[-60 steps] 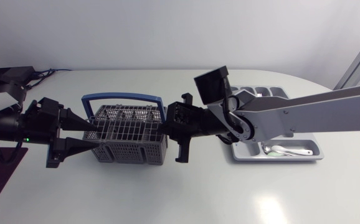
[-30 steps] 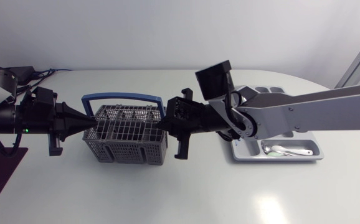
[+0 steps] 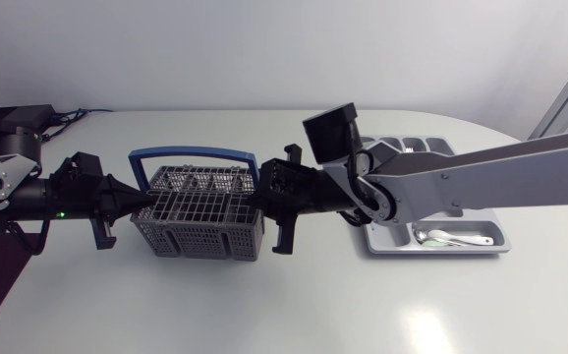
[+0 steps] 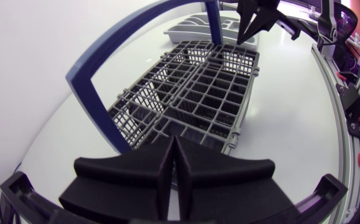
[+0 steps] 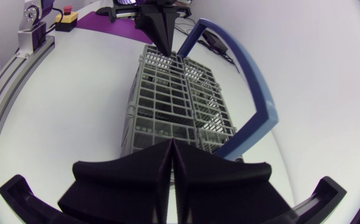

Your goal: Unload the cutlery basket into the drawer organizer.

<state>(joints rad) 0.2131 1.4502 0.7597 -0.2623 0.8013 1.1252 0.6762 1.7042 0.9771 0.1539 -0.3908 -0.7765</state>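
Left arm (image 3: pixel 30 197) black, silver round joint at 9 o'clock, green LED; right arm (image 3: pixel 490 177) silver-grey, black joints; left gripper (image 3: pixel 150 204), right gripper (image 3: pixel 256 198) matte black wedges

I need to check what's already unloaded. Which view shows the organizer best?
Head view: the organizer lies open from above, a spoon in its near compartment, though the right arm covers part. Left wrist view shows much of it, but small and far off; right wrist view, none.

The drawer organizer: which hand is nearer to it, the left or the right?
Right. The right hand is at the end of the cutlery basket that faces the drawer organizer. The left hand is at the basket's opposite end, farther away.
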